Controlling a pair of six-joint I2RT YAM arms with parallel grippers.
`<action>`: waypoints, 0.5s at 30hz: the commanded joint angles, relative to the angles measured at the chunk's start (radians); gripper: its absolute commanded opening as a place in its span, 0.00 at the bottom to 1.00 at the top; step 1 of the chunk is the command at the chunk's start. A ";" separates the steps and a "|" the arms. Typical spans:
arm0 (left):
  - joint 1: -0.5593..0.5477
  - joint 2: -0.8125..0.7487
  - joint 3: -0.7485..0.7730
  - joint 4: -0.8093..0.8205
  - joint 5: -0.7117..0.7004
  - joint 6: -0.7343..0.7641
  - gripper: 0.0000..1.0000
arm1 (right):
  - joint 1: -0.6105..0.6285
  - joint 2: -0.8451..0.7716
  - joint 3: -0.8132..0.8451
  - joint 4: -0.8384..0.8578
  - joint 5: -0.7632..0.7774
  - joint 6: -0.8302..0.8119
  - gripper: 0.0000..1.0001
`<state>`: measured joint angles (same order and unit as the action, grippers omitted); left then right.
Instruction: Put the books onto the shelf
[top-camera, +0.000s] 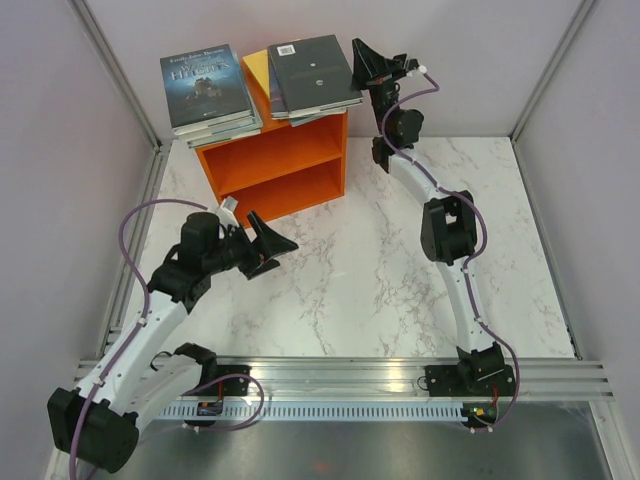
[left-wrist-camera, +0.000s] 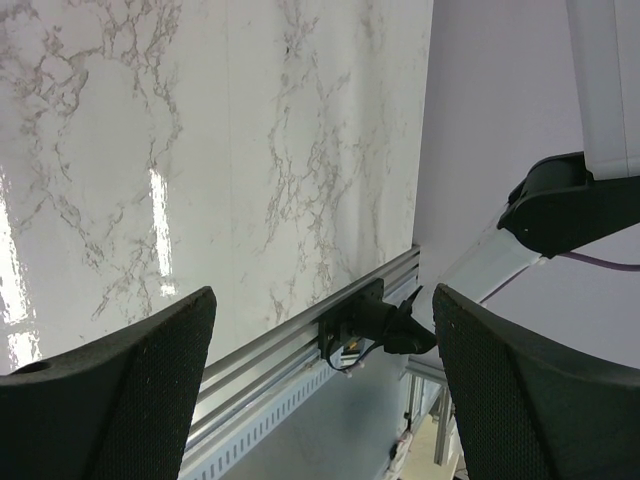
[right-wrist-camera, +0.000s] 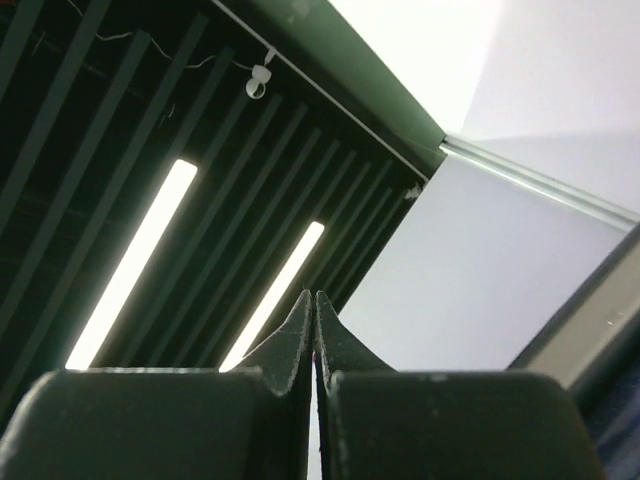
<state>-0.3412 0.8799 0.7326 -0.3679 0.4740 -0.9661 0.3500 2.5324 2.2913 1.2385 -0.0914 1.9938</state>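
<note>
left gripper (left-wrist-camera: 322, 292) agape, books (top-camera: 208, 85) atop shelf (top-camera: 285, 152)

We see the shelf (top-camera: 280, 165) at the far left of the table (top-camera: 400, 290). On it lie a left book stack (top-camera: 207, 85) and a right book stack (top-camera: 313, 75), with the right gripper (top-camera: 358, 45) just right of them.
</note>
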 joint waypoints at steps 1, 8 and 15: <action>0.014 -0.021 -0.009 -0.002 0.025 0.047 0.91 | 0.021 0.012 0.050 -0.013 -0.080 0.097 0.00; 0.034 -0.042 -0.022 -0.006 0.038 0.049 0.91 | 0.046 0.019 0.065 -0.114 -0.131 0.040 0.00; 0.048 -0.062 -0.025 -0.019 0.049 0.053 0.91 | 0.041 0.039 0.082 -0.131 -0.125 0.030 0.00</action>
<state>-0.3046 0.8391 0.7128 -0.3740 0.4854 -0.9558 0.3794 2.5504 2.3459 1.1252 -0.1833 2.0014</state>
